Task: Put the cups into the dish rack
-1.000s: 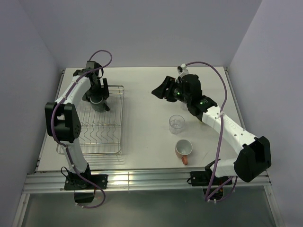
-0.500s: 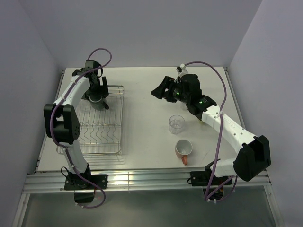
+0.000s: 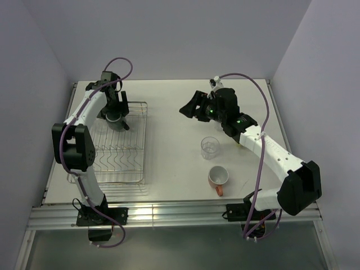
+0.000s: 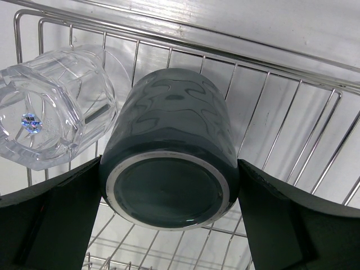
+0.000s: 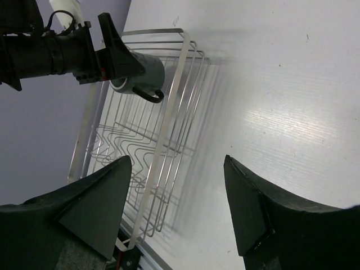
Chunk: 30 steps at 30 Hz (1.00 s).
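White worktop (image 3: 169,124), dish rack (image 3: 121,152) beneath left gripper (image 3: 115,117), right gripper (image 5: 175,160) released, jaws spread, rack ahead of it, left gripper open around black mug (image 4: 171,129) between its fingers, 1 clear tumbler (image 4: 50,112) lying in rack just beside it.

A white table (image 3: 174,163) sits in a booth of plain pale lilac walls (image 3: 169,34) at the back and on both sides. An aluminium rail (image 3: 185,215) runs along its near edge and catches a bright glare. Grey floor (image 3: 185,247) lies below. The light is soft and even.
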Each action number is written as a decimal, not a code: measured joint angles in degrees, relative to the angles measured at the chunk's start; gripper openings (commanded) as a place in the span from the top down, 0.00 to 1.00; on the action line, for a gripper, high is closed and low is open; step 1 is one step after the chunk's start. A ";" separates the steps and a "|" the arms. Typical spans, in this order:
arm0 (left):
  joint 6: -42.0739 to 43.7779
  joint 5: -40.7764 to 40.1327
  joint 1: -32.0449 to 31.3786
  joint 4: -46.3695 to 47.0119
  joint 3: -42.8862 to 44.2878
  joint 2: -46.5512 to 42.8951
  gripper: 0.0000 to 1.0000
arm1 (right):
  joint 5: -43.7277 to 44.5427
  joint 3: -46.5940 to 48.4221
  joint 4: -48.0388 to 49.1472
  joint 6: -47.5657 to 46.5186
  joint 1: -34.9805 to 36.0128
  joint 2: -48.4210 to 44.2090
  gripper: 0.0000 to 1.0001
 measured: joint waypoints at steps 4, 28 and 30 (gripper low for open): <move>0.02 0.17 0.00 0.00 -0.02 0.00 0.01 | 0.00 0.00 -0.20 -0.02 0.00 0.20 0.26; -0.09 3.69 -0.50 0.04 0.46 2.80 0.01 | 5.03 9.11 -6.14 -6.10 7.89 5.79 0.26; -0.15 3.56 -0.50 0.07 0.46 2.80 0.01 | 5.27 9.20 -6.47 -6.40 8.46 6.16 0.26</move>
